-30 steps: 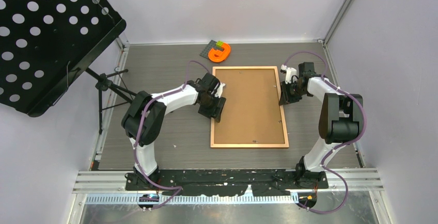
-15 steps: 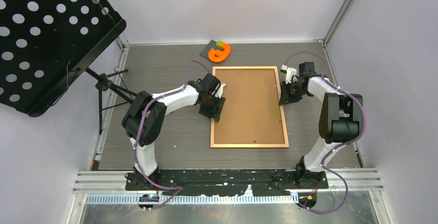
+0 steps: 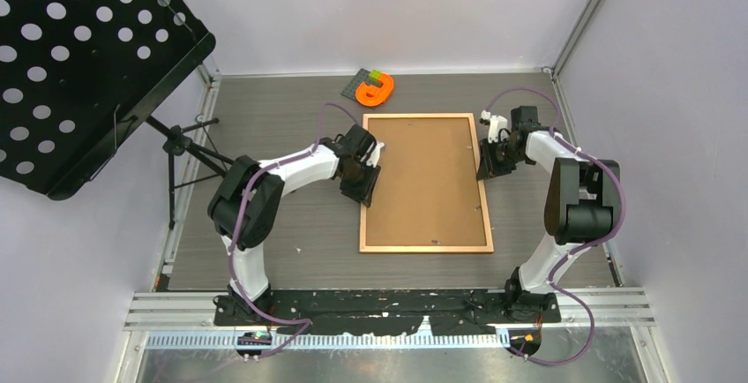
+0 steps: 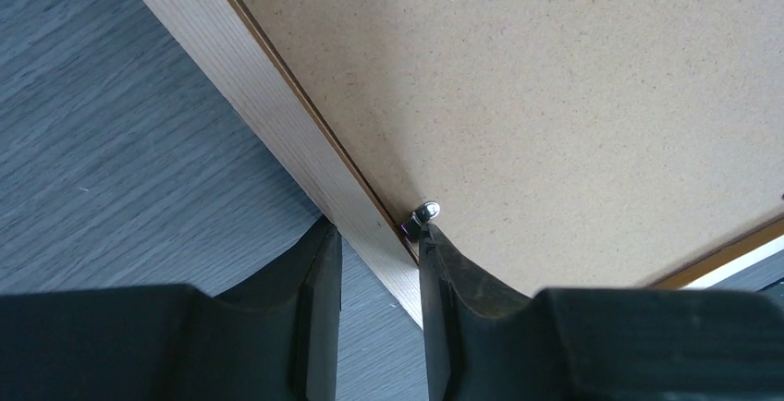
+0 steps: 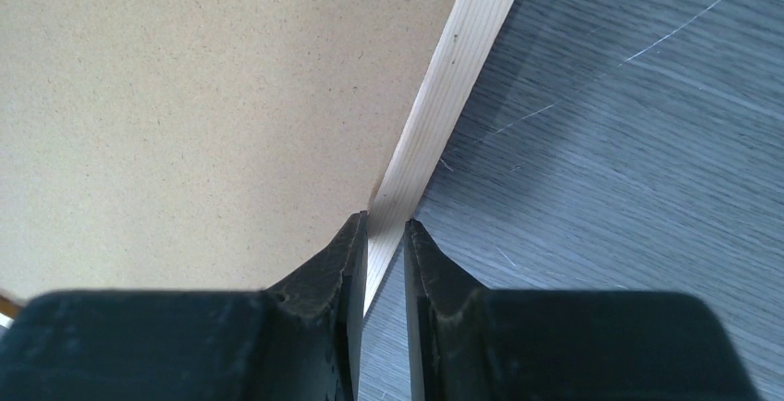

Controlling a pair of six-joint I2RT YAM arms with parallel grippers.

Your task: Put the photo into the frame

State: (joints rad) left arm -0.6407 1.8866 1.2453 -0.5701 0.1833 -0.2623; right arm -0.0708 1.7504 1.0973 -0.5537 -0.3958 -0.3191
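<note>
We cannot see whatever lies under the brown backing board (image 3: 427, 180), both wrist views cut the frame (image 4: 277, 115) off, and the orange object (image 3: 376, 92) is too small to identify.

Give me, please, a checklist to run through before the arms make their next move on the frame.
1. The left gripper grips the frame's left rail: ok, one finger each side.
2. The right gripper grips the right rail: ok, likewise.
3. The backing board sits flat within the frame: ok.
4. The metal tab beside the left gripper holds the board: cannot tell.
5. The photo is inside: cannot tell, the board hides it.
6. The orange object is clear of the frame: ok, apart.
</note>
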